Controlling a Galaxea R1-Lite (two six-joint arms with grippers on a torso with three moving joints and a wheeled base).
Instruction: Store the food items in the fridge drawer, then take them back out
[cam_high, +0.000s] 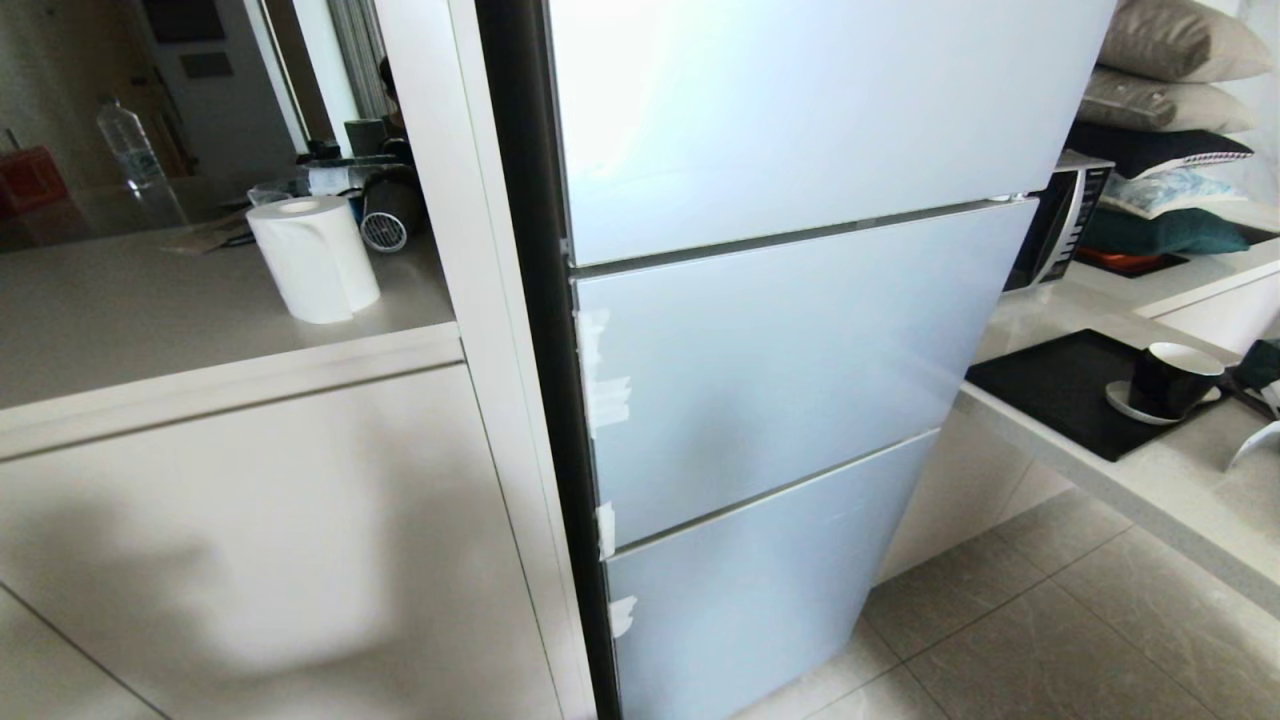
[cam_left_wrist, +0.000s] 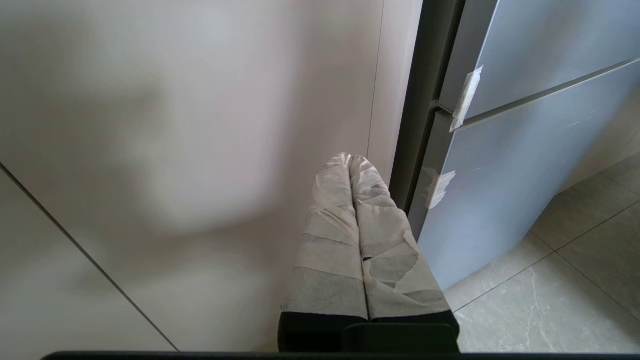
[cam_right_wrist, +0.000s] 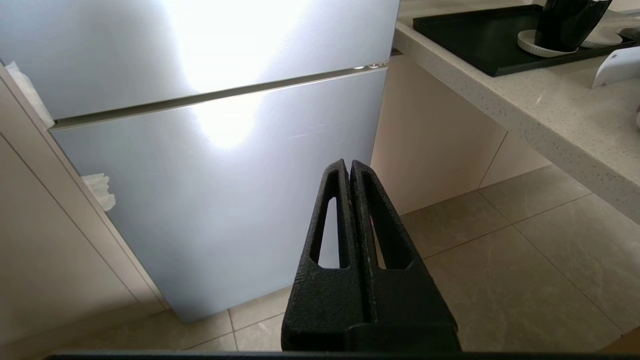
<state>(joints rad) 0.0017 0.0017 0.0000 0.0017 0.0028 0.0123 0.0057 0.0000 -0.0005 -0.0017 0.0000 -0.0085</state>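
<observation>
Left hand (cam_left_wrist: 350, 159) wrapped in pale tape over black base, right hand (cam_right_wrist: 348, 164) black, textured, slotted fingers

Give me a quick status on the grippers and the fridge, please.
Left gripper shut, empty, by cabinet panel. Right gripper shut, empty, facing fridge. All fridge doors closed; no drawer or food in sight. Nothing blocking.

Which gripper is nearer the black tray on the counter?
Right. The right gripper hangs before the fridge, beside the counter bearing the black tray; the left gripper faces the cabinet left of the fridge.
</observation>
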